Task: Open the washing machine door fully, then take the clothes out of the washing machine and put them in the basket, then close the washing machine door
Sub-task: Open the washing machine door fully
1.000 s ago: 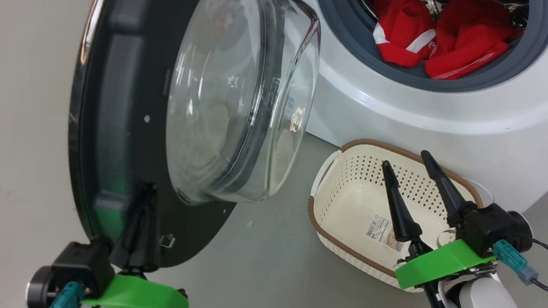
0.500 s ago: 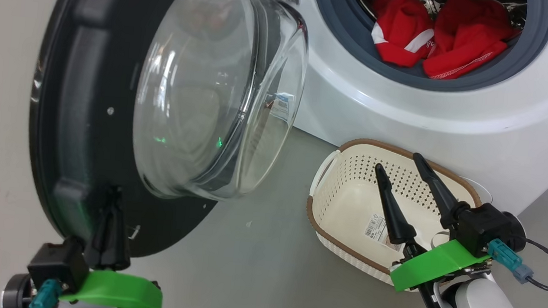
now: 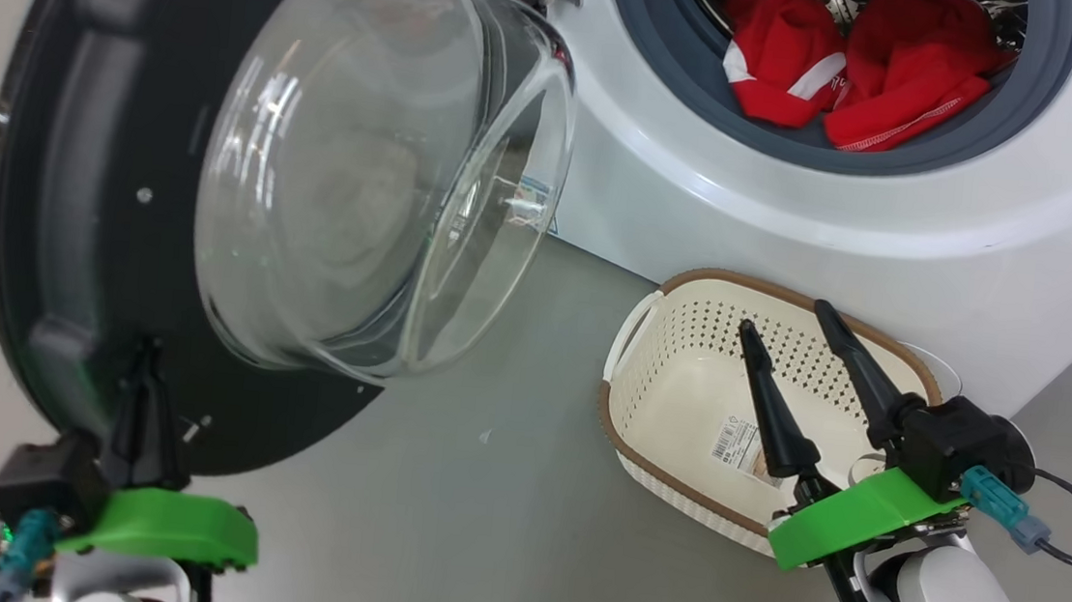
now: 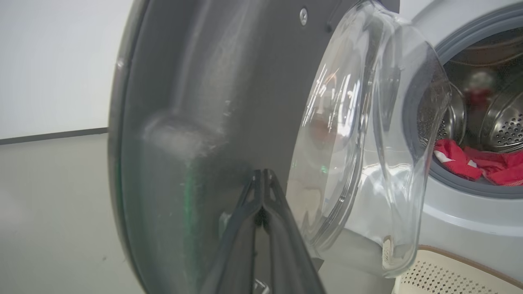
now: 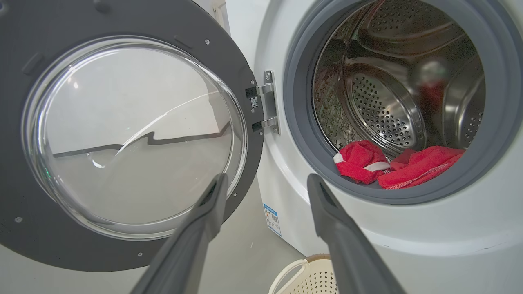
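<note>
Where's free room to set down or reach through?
Bare floor between the washing machine door and the basket. Basket floor bare except a label, right gripper above it. Drum mouth free above the clothes. Crowded: left gripper against the door's lower rim.

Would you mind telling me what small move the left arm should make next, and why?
Probably push the left gripper a little outward to swing the washing machine door wider: shut, it leans on the door's inner rim, while the clothes lie in the drum and the open right gripper hangs above the basket.

door open beside the washing machine, red clothes inside, end effector spread.
</note>
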You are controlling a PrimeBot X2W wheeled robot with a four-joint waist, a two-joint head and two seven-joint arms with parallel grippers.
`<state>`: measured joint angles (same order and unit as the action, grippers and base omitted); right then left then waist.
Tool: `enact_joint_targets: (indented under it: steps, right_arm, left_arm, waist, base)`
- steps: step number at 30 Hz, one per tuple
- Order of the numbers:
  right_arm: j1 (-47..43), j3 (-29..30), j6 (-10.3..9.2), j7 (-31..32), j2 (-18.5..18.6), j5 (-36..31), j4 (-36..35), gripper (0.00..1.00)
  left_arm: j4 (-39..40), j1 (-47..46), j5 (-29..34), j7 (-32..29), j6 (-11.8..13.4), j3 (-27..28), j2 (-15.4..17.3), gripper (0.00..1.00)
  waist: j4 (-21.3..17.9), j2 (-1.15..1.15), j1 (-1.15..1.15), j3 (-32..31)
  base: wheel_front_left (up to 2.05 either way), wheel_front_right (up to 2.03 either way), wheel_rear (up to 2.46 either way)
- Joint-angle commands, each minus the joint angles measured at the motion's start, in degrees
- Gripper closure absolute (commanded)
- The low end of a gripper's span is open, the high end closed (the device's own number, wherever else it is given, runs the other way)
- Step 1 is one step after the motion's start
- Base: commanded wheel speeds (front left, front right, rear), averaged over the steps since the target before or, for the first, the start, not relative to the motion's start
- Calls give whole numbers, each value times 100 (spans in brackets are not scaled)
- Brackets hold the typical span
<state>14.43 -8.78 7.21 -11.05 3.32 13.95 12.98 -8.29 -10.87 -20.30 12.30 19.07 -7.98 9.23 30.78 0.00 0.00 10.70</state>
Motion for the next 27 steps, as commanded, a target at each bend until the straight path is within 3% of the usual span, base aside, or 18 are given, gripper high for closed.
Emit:
enact_joint_targets:
  steps: [1, 27]
  right_arm:
    - [42, -102, 28, 19, -45, 58, -194, 0]
    - [-30, 26, 28, 215, -45, -35, -461, 0]
  left_arm:
    - [-8, -286, -108, 84, -8, 397, 266, 100]
    - [-1406, -1349, -241, 268, -687, 1143, 477, 100]
  waist:
    - [1, 0, 0, 9]
    - [-30, 0, 0, 135]
  base:
    - [0, 0, 0]
    - [0, 0, 0]
